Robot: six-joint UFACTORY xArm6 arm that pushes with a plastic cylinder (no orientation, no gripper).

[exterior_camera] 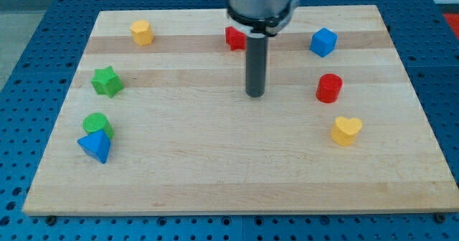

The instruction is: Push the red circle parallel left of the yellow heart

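Rod and blocks share a pale wooden board (237, 169) that lies on a blue perforated table (29, 11). My tip (255, 95) rests near the board's middle, at the end of a straight dark rod; there is no gripper on this arm, so nothing opens, closes or holds. The red cylindrical circle block (329, 87) stands well to the view's right of my tip, at about the same height in the view, apart from it. The yellow heart-shaped block (346, 130) sits just below the red circle and slightly further to the view's right, near it but not touching. A blue cube-like block (323, 41) lies above the red circle, towards the view's top. Another red block (234, 38), its shape partly hidden by the arm, sits up near the top edge, behind the rod. A yellow hexagonal block (142, 32) lies at the upper left. A green star-shaped block (107, 81) lies at the view's left, and below it a green rounded block (96, 123) touches a blue triangular block (95, 146)
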